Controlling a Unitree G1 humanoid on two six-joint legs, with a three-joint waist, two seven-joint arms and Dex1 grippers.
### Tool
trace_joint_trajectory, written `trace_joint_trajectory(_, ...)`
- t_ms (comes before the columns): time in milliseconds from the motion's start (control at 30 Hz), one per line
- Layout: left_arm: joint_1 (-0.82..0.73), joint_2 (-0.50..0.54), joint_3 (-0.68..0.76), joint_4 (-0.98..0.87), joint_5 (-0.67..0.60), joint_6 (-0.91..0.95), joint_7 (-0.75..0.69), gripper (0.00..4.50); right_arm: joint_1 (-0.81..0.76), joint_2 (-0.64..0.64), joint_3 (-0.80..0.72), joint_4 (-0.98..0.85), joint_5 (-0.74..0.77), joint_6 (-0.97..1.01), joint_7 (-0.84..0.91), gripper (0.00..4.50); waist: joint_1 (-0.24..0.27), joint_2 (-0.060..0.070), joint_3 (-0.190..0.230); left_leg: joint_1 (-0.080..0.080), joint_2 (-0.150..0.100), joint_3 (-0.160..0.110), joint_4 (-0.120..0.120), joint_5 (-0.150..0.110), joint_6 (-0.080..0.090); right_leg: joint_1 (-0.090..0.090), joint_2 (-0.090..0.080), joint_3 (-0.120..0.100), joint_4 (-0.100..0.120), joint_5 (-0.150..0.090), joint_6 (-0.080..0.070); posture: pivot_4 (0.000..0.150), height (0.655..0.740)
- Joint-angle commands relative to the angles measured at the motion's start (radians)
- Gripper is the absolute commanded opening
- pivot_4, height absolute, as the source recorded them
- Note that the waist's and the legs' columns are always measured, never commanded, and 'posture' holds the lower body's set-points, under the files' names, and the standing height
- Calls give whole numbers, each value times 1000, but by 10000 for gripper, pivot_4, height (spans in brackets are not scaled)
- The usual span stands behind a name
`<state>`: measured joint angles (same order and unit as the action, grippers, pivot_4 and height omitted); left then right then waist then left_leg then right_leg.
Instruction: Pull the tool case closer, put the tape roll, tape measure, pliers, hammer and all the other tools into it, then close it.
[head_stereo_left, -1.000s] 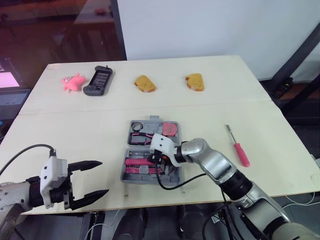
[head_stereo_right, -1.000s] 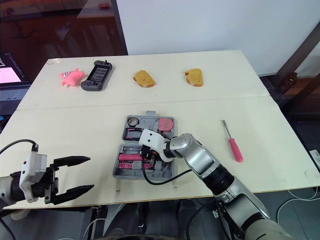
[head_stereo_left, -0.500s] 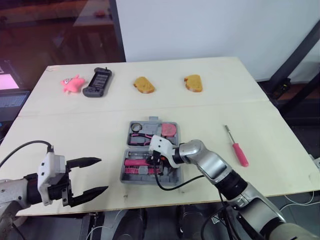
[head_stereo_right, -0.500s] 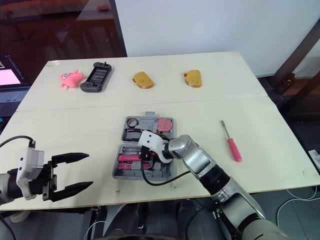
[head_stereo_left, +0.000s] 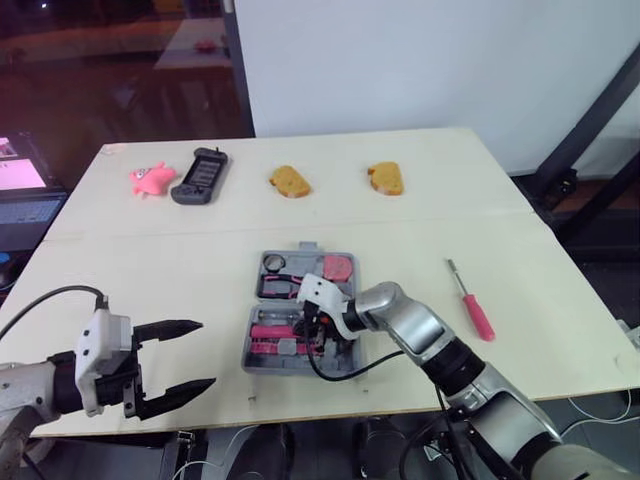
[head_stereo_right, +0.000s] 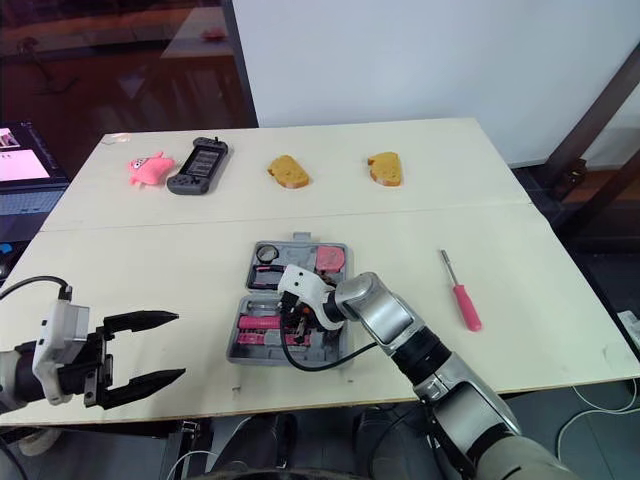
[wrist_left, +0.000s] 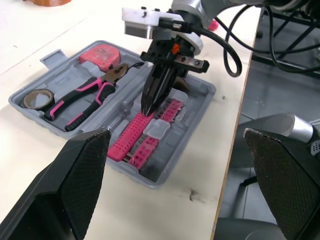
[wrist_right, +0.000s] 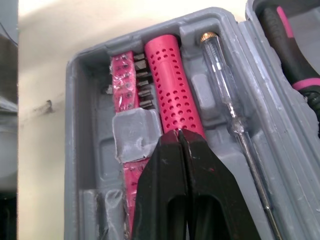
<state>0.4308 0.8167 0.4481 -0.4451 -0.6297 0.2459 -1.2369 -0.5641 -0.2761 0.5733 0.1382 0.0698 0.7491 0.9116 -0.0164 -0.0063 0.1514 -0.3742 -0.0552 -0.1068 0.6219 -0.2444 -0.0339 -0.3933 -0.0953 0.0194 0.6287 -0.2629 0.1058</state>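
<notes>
The grey tool case (head_stereo_left: 262, 351) lies open in the middle of the table. Its far half holds a tape roll (head_stereo_left: 274, 263), pink-handled pliers (head_stereo_left: 285, 285) and a pink tape measure (head_stereo_left: 340, 267). The near half holds a pink perforated handle (wrist_right: 172, 92), a pink bit strip (wrist_right: 125, 90) and a clear screwdriver (wrist_right: 225, 95). My right gripper (head_stereo_left: 315, 330) is shut with nothing between its fingers, its tips down on the pink handle. My left gripper (head_stereo_left: 205, 354) hangs open near the table's front edge, left of the case. A pink-handled screwdriver (head_stereo_left: 470, 302) lies on the table right of the case.
Along the far side of the table lie a pink toy (head_stereo_left: 150, 178), a black game controller (head_stereo_left: 200, 175) and two bread pieces (head_stereo_left: 289, 181) (head_stereo_left: 387, 177). A seam (head_stereo_left: 150, 234) crosses the table behind the case. Bare tabletop lies between my left gripper and the case.
The whole picture has shifted slightly with the head. My right gripper has stayed shut over the case's near half, edging a little nearer. The left gripper has held its place, still open.
</notes>
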Motion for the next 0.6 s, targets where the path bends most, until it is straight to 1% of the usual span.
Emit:
trace_joint_trajectory(33,8,8,21,-9,11,-27,-12,45000,55,-17,99,124,-56,64,3,657,0,-1,-3,0,0,0,0,0,0,0,0,0,0,0,0,1500,7400)
trace_joint_trajectory(133,7,7,29,-4,10,-29,-11,45000,43,-2,66,96,-42,-1,10,657,-1,-1,-4,0,0,0,-1,0,0,0,-1,0,0,0,0,1500,7400)
trace_joint_trajectory(233,-2,2,42,5,-2,-28,-1,45000,31,-12,2,21,-17,-106,20,657,-2,-1,-3,0,0,-1,-1,0,0,-1,-1,0,0,-1,0,1500,7400)
trace_joint_trajectory(333,-21,-2,43,24,1,-38,6,45000,22,-46,-61,-105,17,-190,57,657,0,-1,1,-3,0,-1,-2,0,0,-3,-1,0,0,-1,0,1500,7400)
trace_joint_trajectory(400,-37,-2,43,41,1,-40,8,45000,17,-58,-124,-183,54,-192,56,657,1,1,5,-8,-1,0,-1,0,0,-8,-1,0,0,-1,0,1500,7400)
trace_joint_trajectory(467,-57,3,39,67,4,-42,4,45000,25,-96,-187,-251,70,-220,46,657,1,1,7,-19,-1,-1,1,1,-1,-15,2,0,3,0,0,1500,7400)
trace_joint_trajectory(533,-71,6,36,85,6,-42,1,45000,31,-120,-219,-284,80,-225,44,657,1,0,8,-20,0,-2,0,1,-2,-16,3,-1,3,2,3,1500,7400)
trace_joint_trajectory(600,-92,7,41,117,-4,-29,6,45000,76,-170,-322,-343,149,-205,62,5672,2,-1,9,-20,0,-2,-1,1,-2,-15,2,-1,2,1,2,1500,7400)
